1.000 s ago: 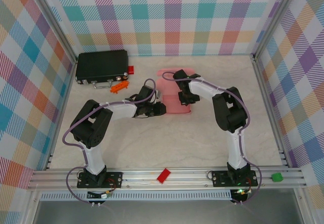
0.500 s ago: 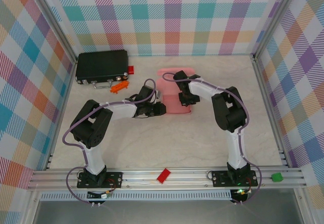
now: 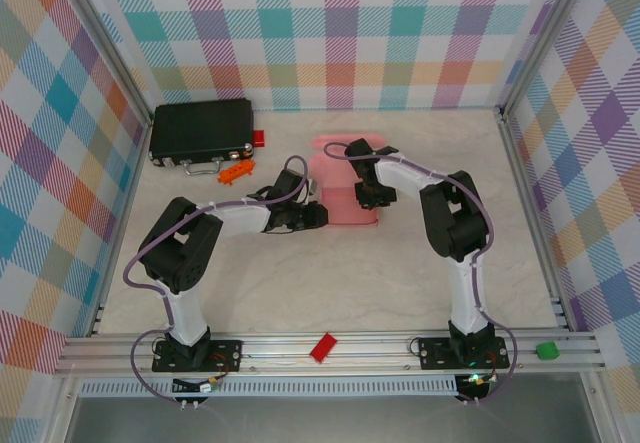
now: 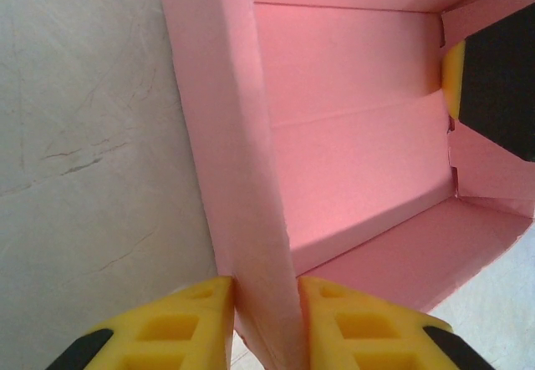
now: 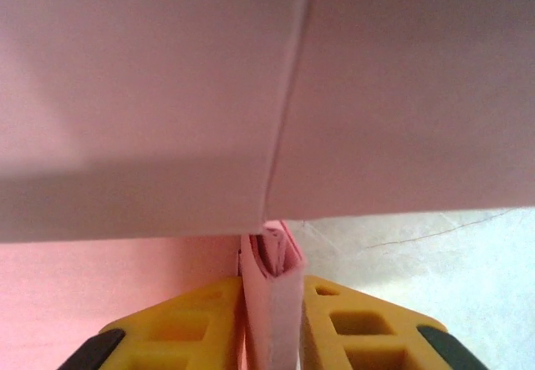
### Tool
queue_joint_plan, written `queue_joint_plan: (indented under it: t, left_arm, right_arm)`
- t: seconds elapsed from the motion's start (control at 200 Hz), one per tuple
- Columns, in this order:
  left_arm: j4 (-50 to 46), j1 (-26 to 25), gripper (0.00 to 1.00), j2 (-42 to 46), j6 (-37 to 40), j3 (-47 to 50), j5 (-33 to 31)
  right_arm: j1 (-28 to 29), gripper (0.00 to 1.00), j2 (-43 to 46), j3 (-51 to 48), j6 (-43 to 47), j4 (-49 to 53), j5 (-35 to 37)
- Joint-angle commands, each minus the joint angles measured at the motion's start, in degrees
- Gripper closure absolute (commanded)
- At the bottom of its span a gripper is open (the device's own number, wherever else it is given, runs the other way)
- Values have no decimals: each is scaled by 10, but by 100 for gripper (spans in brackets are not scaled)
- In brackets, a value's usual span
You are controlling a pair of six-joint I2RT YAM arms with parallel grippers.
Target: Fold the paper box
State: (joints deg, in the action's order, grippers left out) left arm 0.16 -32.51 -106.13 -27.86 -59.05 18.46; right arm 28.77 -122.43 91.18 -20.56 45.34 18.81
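Observation:
The paper box (image 3: 340, 191) is a pale-pink open tray in mid-table, with a flap lying behind it. My left gripper (image 3: 318, 215) is at its near left wall. In the left wrist view the yellow fingers (image 4: 188, 324) press both sides of that upright wall (image 4: 242, 186), so the left gripper (image 4: 266, 320) is shut on it. My right gripper (image 3: 368, 199) is at the box's right side. In the right wrist view it (image 5: 272, 320) pinches a doubled-over wall (image 5: 272, 278) under a wide pink panel (image 5: 251, 94). One of its fingers (image 4: 493, 78) shows inside the box.
A black case (image 3: 200, 131) lies at the back left, with a small red block (image 3: 258, 138) and an orange piece (image 3: 236, 171) beside it. On the front rail sit a red block (image 3: 323, 347) and a green knob (image 3: 546, 350). Checked walls enclose the table.
The right wrist has not shifted. The box and the left arm have stayed in place.

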Motion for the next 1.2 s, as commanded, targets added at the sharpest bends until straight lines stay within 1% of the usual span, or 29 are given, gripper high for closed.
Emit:
queue_joint_plan:
  t: [0.0, 0.355, 0.5, 0.635, 0.88, 1.035, 1.1, 1.195]
  left_arm:
    - [-24, -3, 75, -9, 0, -4, 5]
    - [-26, -4, 76, -10, 1, -8, 6]
    - [-28, -5, 76, -11, 2, -11, 6]
    - [-30, -5, 76, -13, 2, -13, 7]
    - [-31, -6, 76, -13, 2, -15, 6]
    - [-32, -6, 76, -13, 4, -16, 6]
    - [-32, -6, 76, -12, 4, -15, 6]
    - [-32, -6, 76, -12, 4, -15, 6]
  right_arm:
    - [-5, 75, 13, -10, -12, 30, -23]
    - [-7, 74, 24, -11, -15, 16, -58]
    - [-10, 72, 28, -16, -17, 6, -80]
    - [-10, 71, 33, -19, -19, 4, -78]
    - [-11, 73, 42, -19, -17, -1, -83]
    - [-11, 72, 44, -18, -17, 0, -82]
    - [-11, 69, 45, -17, -17, 2, -78]
    - [-11, 61, 46, -18, -18, 6, -61]
